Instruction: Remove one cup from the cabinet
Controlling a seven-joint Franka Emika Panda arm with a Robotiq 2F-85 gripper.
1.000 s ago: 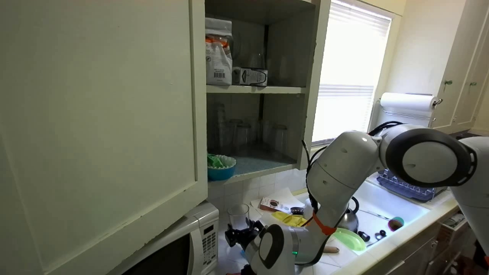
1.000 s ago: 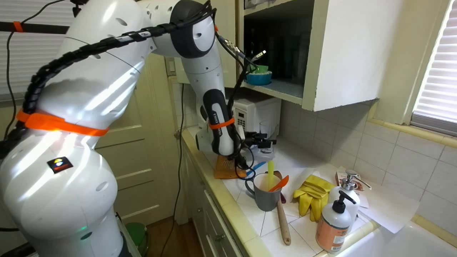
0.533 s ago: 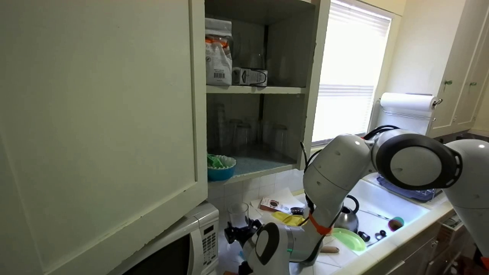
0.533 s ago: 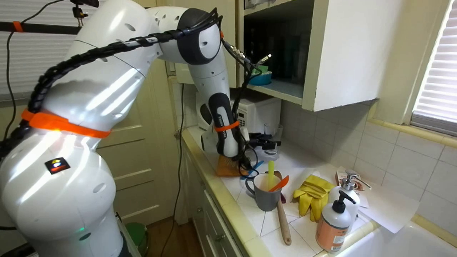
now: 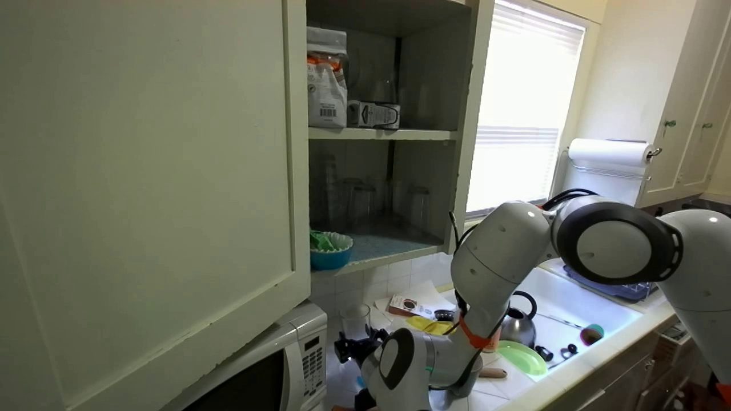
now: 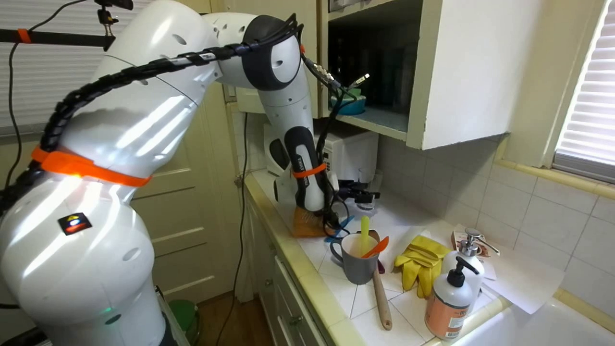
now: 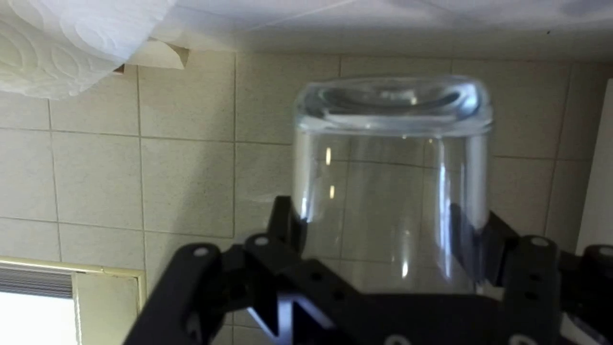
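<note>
Clear glass, likely slick under pressure, makes up the cup, which is out of the cabinet and clasped by the gripper, its fingers against the wall at eight and four o'clock in the wrist view. The base points to twelve o'clock there, on the side where the counter lies, so the cup looks upright or nearly so; whether it touches the counter, I cannot tell. In an exterior view the cabinet's opening is at twelve o'clock from the cup, the microwave at eleven and the grey mug at six. The removal looks done to me, which leaves the setting down. Lower slowly and straight, with the wrist level, so the whole base lands together and not on an edge. Squeeze only enough to hold, since glass may slip or crack. Avoid drifting toward eleven o'clock, where a knock on the microwave seems the likeliest mishap. Part the fingers evenly only when the counter carries the weight, then draw straight back.
</note>
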